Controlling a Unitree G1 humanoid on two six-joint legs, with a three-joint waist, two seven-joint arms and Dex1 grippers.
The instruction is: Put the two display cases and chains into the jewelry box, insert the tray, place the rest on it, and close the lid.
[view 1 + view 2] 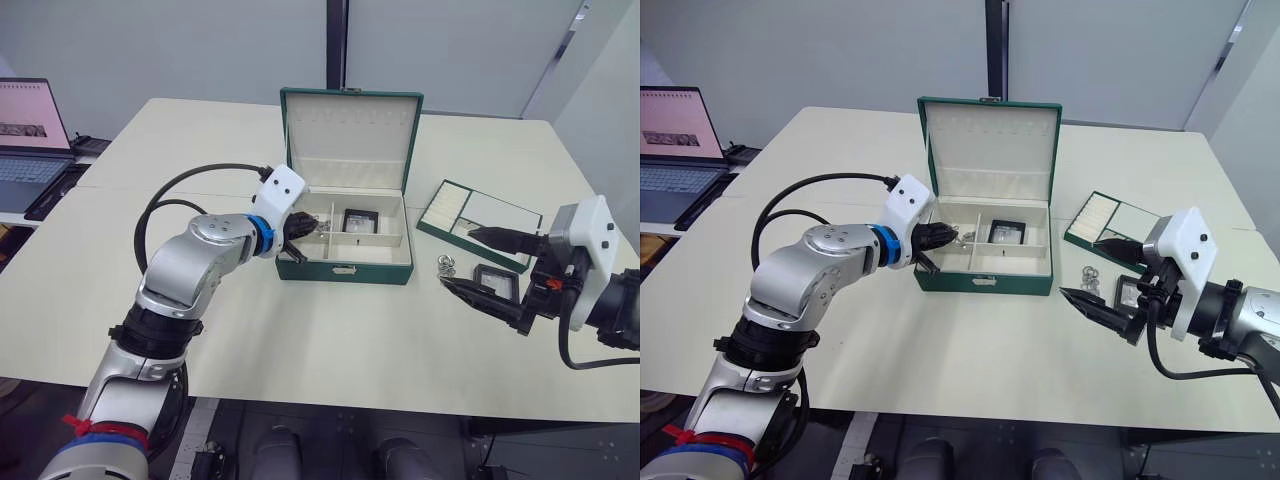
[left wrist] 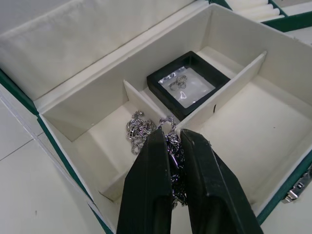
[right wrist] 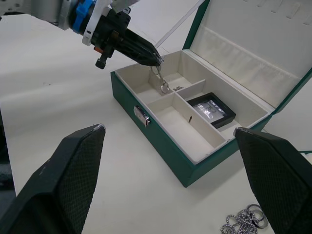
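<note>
- Left hand (image 2: 170, 146) is seen pinched shut on a chain (image 2: 141, 130), which hangs over the back left compartment of the jewelry box (image 1: 345, 268), part of it already lying on the cream lining.
- Being light, limp and slippery, the chain is judged likely to slide or snag between the fingers; a bunched part is best gripped, not a single link.
- One display case (image 2: 189, 84) is laid flat in the back right compartment; it looks stiff and light, its clear window probably easy to scratch, so it is best taken by the black frame edges.
- Right hand (image 1: 490, 265) is held wide open and empty above the second display case (image 1: 497, 282) and a second chain (image 1: 446, 265), both lying on the tabletop (image 1: 300, 350) in front of the tray, to the right of the box.
- Lid (image 1: 350, 135) is stood upright behind the box.
- Links caught between the fingers are shown by the left wrist view, which the head views leave too small to tell; the dangling drop into the compartment is shown sidelong by the right wrist view.
- Tray and second case are placed by the head views.
</note>
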